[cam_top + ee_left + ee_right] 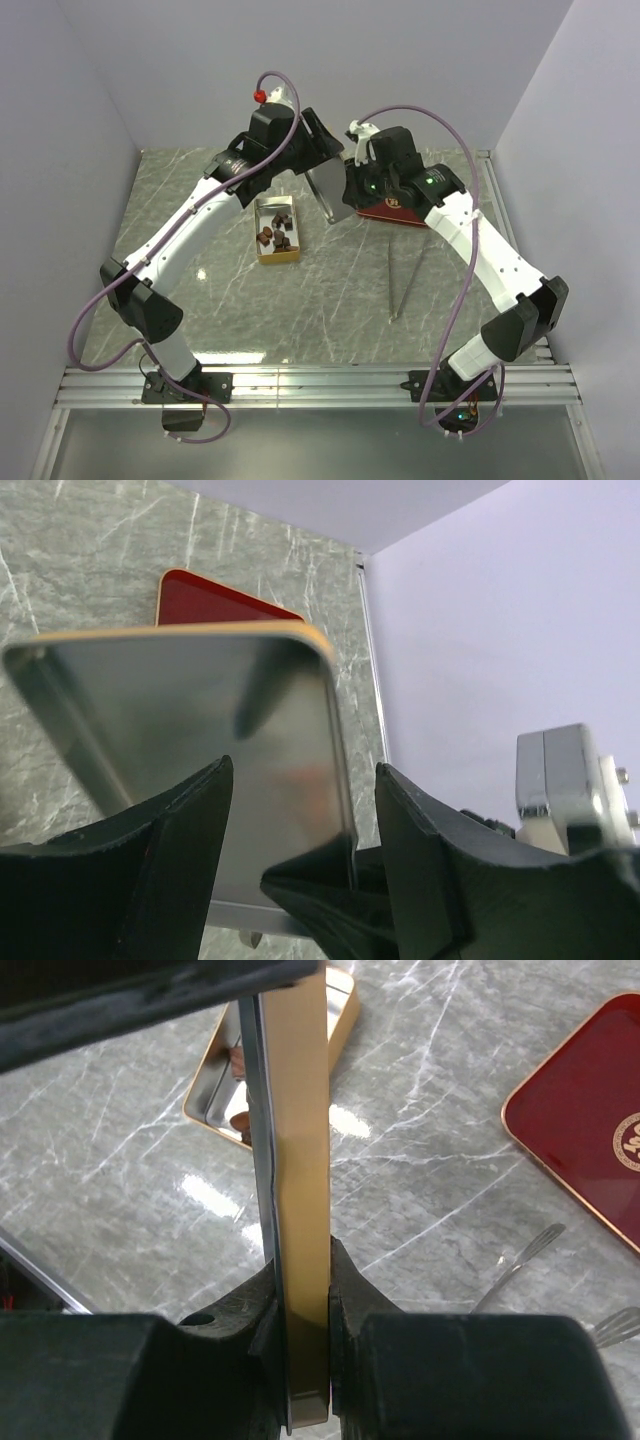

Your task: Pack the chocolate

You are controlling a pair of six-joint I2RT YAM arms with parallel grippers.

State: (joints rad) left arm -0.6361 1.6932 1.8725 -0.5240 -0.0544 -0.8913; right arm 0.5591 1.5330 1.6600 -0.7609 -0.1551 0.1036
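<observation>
Dark-brown and reddish lumps of chocolate [278, 232] lie loose in the open gold tin [277, 257], on the grey marbled worktop [220, 300] between the two arms. The tin's long axis runs away from the arm bases, leaning a little to the left at its far end, and the lumps are strung along that same line.

Beside it, above the worktop, the right tool [300, 1270] is clamped on the lid [300, 1110], which stands on edge. The left tool [305, 770] hangs just beside it with its jaws apart, gripping nothing.

Only the overhead view shows the chocolate plainly. The right wrist view gives the lid edge-on, gold outside. The left wrist view shows the lid's silvery inside, with the red tray [215, 600] behind. A pair of thin metal tongs lies to the right.
</observation>
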